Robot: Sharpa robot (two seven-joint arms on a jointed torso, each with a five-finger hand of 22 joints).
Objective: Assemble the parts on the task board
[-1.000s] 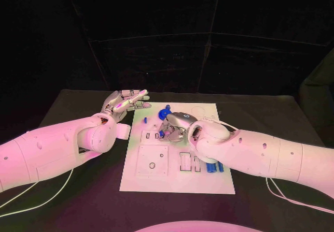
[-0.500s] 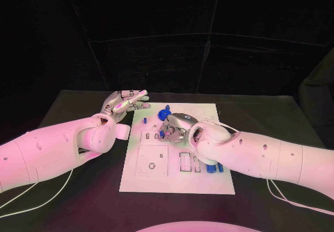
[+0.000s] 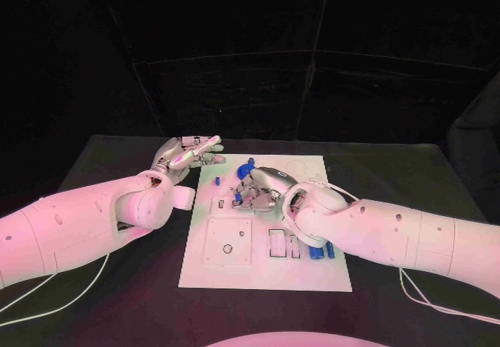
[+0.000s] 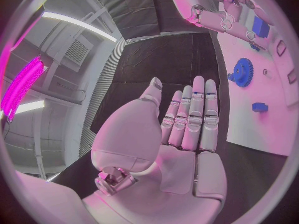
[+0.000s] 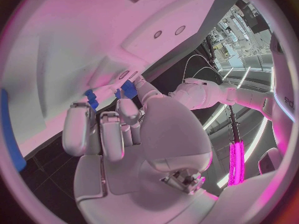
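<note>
The white task board (image 3: 261,271) lies in the middle of the black table. My right hand (image 3: 264,190) hovers low over the board's far half, fingers curled, pinching a small blue part (image 5: 129,88) at its fingertips. Just beyond that hand a blue gear (image 3: 246,170) stands on the board. A small blue piece (image 3: 217,181) sits near the board's left edge. My left hand (image 3: 188,153) hangs beside the board's far left corner, fingers straight and together, holding nothing. The left wrist view shows the gear (image 4: 240,72), the small piece (image 4: 259,106) and the right hand (image 4: 218,15).
Two more blue parts (image 3: 316,251) lie side by side near the board's right edge, under my right forearm. A raised square plate with a hole (image 3: 227,240) takes up the board's left middle. Black table runs along both sides of the board.
My right hand has crept slightly toward the far end of the board, closer to the gear. The left hand has stayed where it was.
</note>
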